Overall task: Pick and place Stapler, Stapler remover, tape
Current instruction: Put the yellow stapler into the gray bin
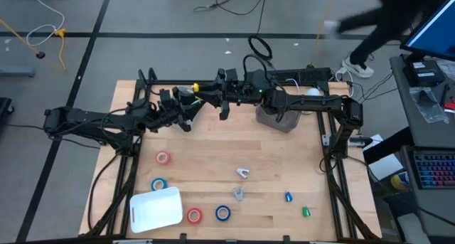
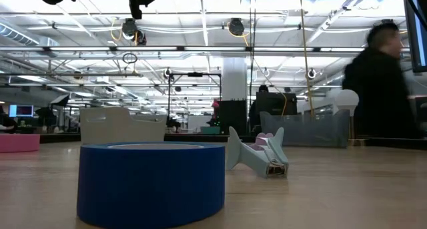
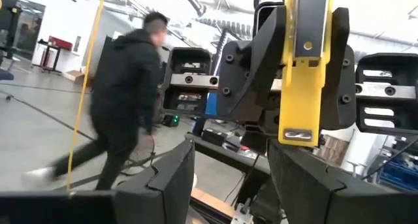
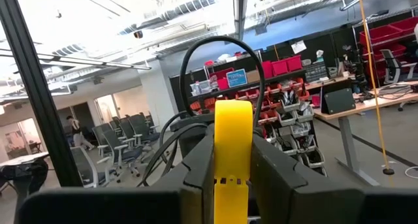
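Several small tape rolls lie flat on the near left part of the table: a pink one (image 1: pixel 163 157), a blue one (image 1: pixel 158 184), a red one (image 1: pixel 194 215) and a blue one (image 1: pixel 223 213). One blue roll (image 2: pixel 150 182) fills the low view's foreground. Two pale staple removers (image 1: pixel 243 173) (image 1: pixel 238 194) lie mid-table, one of them also in the low view (image 2: pixel 257 155). A small blue stapler (image 1: pixel 288 196) and a green one (image 1: pixel 306 211) lie near right. My left gripper (image 1: pixel 186 119) (image 3: pixel 232 191), part open, and right gripper (image 1: pixel 224 112) (image 4: pixel 233 198), holding a yellow object, hang near the far edge, facing each other, far from all of these.
A white bin (image 1: pixel 156 208) stands at the near left corner and a grey bin (image 1: pixel 277 117) at the far right, under the right arm. A person (image 2: pixel 380 82) walks past beyond the table's far right. Bare wood lies between the arms and the objects.
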